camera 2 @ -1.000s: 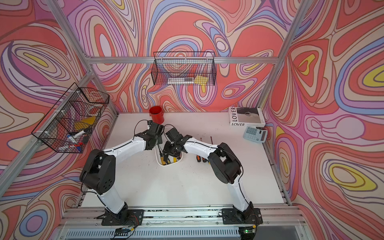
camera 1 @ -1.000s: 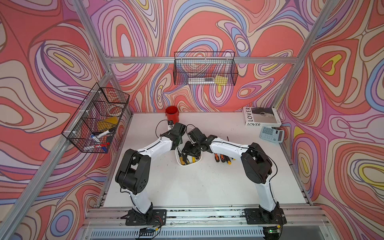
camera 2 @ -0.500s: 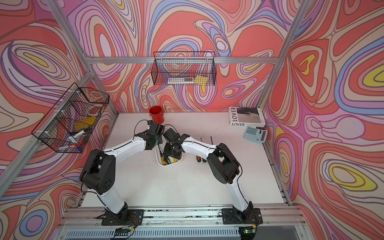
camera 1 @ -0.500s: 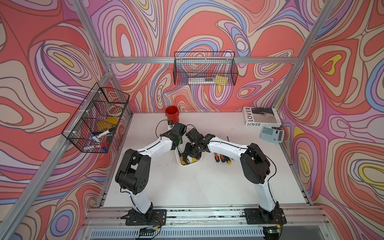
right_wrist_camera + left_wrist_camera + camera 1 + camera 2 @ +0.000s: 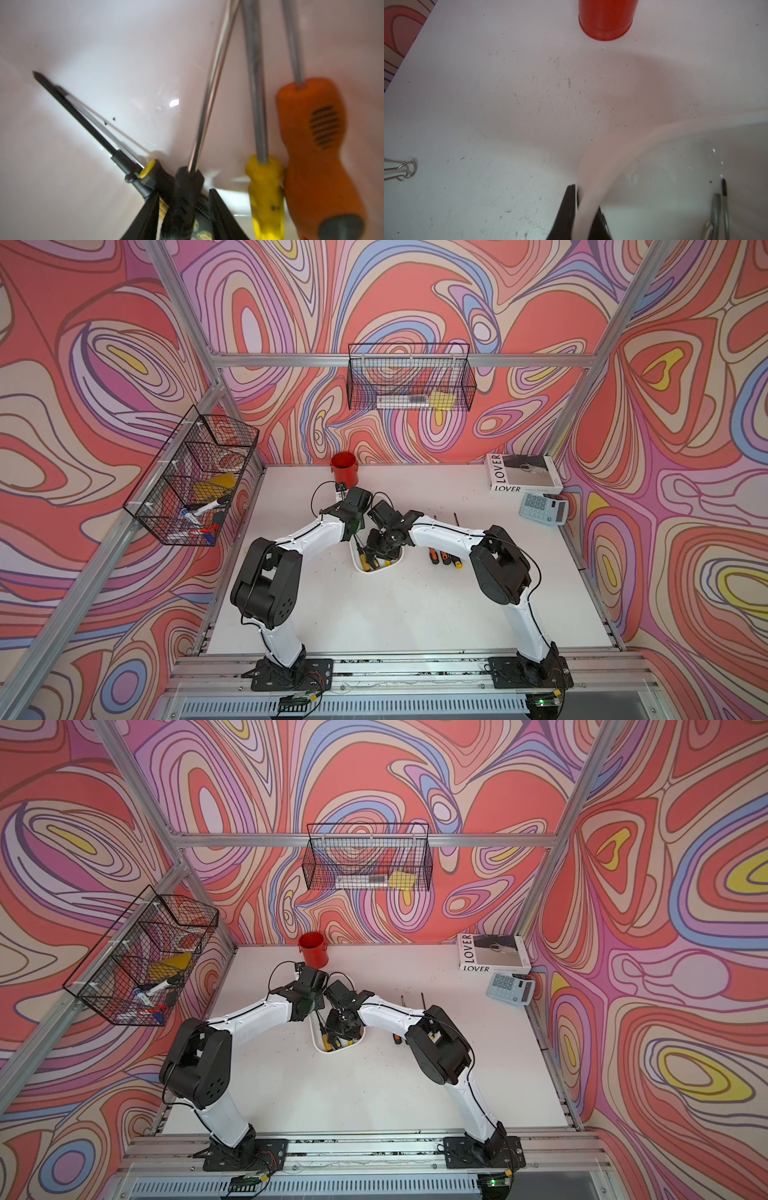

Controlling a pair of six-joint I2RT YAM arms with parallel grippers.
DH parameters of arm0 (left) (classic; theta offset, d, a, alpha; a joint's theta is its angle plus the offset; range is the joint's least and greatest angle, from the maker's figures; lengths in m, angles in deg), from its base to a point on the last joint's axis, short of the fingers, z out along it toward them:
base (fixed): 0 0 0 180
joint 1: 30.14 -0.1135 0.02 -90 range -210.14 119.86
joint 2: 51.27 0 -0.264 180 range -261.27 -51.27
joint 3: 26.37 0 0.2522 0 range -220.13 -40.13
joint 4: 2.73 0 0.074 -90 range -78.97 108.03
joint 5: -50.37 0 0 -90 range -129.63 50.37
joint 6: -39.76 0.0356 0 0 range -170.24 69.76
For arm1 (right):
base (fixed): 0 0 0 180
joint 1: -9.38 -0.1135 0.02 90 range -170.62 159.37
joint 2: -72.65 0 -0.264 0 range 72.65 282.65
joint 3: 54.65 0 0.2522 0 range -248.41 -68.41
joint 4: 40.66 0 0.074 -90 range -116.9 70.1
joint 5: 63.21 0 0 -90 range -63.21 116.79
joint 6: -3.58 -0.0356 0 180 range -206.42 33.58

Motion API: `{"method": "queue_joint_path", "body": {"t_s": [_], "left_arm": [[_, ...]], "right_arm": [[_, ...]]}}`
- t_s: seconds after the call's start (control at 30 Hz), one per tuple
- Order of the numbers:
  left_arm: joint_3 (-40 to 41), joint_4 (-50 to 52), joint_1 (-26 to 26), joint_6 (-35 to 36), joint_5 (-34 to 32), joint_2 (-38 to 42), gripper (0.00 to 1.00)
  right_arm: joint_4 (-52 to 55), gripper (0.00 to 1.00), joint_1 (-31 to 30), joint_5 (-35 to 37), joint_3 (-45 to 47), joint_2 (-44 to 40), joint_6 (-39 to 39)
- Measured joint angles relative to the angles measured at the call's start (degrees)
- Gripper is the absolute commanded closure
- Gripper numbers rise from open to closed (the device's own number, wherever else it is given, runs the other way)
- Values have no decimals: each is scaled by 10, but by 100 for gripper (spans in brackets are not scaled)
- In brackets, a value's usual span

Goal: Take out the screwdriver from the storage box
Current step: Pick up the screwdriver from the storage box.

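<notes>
The white storage box [image 5: 376, 570] lies mid-table between both arms and holds several screwdrivers. My left gripper [image 5: 584, 205] is shut on the box's rim [image 5: 654, 133], which runs between its black fingers. My right gripper [image 5: 184, 192] reaches down inside the box. Its jaws stand open on either side of the black handle of a screwdriver [image 5: 187, 180], with a narrow gap on each side. That screwdriver's steel shaft [image 5: 207, 104] points away from the jaws. Beside it lie a yellow-handled screwdriver [image 5: 266, 191], an orange-handled one [image 5: 318, 155] and a black-shafted one [image 5: 83, 118].
Three screwdrivers [image 5: 444, 558] lie on the table right of the box. A red cup [image 5: 344, 468] stands behind the arms. A book [image 5: 523, 472] and calculator [image 5: 543, 508] sit far right. A binder clip [image 5: 402, 172] lies near the left gripper. Wire baskets [image 5: 409, 383] [image 5: 195, 477] hang on the walls.
My right gripper has moved slightly lower inside the box and its jaws have narrowed around the black handle. The left arm has stayed still on the rim.
</notes>
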Motion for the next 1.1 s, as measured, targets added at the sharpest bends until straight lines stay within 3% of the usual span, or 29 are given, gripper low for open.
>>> {"method": "queue_joint_path", "body": {"t_s": [0.5, 1.1], "left_arm": [[1, 0, 0, 0, 0, 0, 100], [1, 0, 1, 0, 0, 0, 100]], "right_arm": [[8, 100, 0, 26, -10, 0, 23], [-1, 100, 0, 67, 19, -41, 80]]}}
